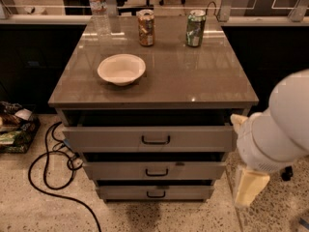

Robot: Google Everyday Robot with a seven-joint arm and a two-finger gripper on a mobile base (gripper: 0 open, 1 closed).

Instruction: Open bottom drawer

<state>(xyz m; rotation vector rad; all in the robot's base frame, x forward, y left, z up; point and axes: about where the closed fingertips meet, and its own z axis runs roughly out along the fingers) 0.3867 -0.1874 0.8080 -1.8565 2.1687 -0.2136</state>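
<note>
The bottom drawer [154, 192] is the lowest and narrowest of the grey cabinet's three fronts, with a small black bar handle [155, 195]. A dark gap shows above its front panel. My white arm [277, 124] fills the right side, beside the cabinet's right edge. My gripper [249, 190] hangs from it as a cream piece at about the height of the bottom drawer, to its right and apart from it. It holds nothing that I can see.
On the cabinet top [193, 76] stand a white bowl [121, 68], two cans [146, 27] [195, 28] and a water bottle [98, 4]. The top drawer [149, 138] stands out a little. A black cable [46, 178] loops on the floor at the left, by a box of clutter [12, 129].
</note>
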